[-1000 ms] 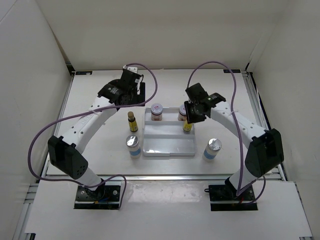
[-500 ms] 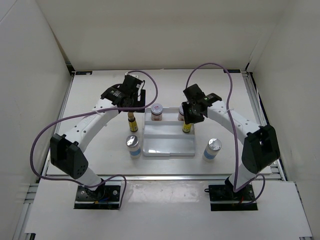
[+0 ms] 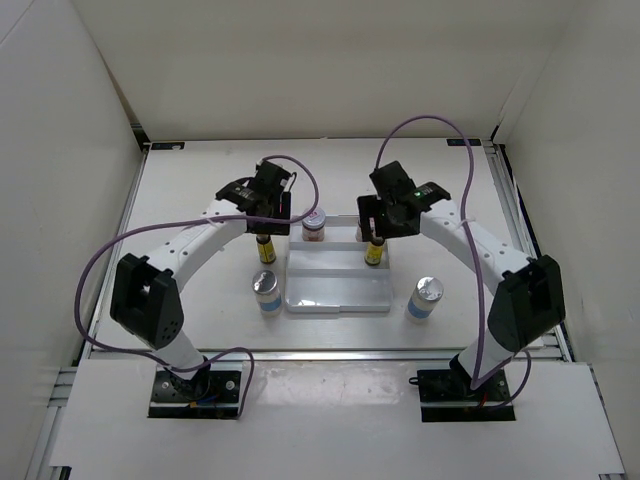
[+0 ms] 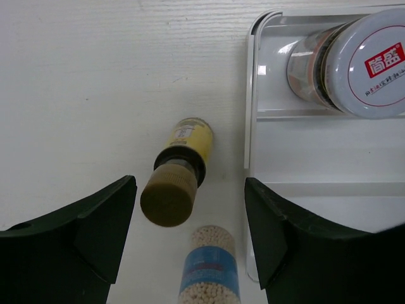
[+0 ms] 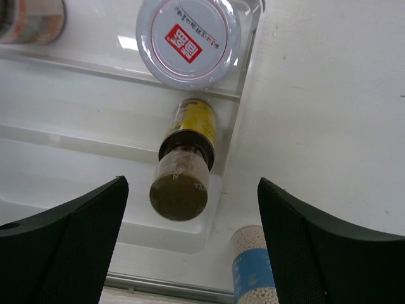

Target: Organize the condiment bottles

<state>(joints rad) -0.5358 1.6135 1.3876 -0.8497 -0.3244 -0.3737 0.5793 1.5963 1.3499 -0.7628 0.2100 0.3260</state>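
Dark bottle (image 4: 179,166) on tabletop (image 4: 76,76) just beside tray (image 4: 316,152); second dark bottle (image 5: 187,155) upright inside tray.
Left fingers (image 4: 82,244), right fingers (image 5: 63,250): spread wide, grasping nothing.

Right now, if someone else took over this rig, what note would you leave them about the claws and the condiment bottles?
Left claw: open, straddling the left dark bottle, which stands on the table beside the tray.
Right claw: open over the right dark bottle, standing in the tray's middle slot.
Done: left jar and right jar in the far slot; one dark bottle in.
Left to do: the left dark bottle, plus left shaker and right shaker, both on the table outside the tray.
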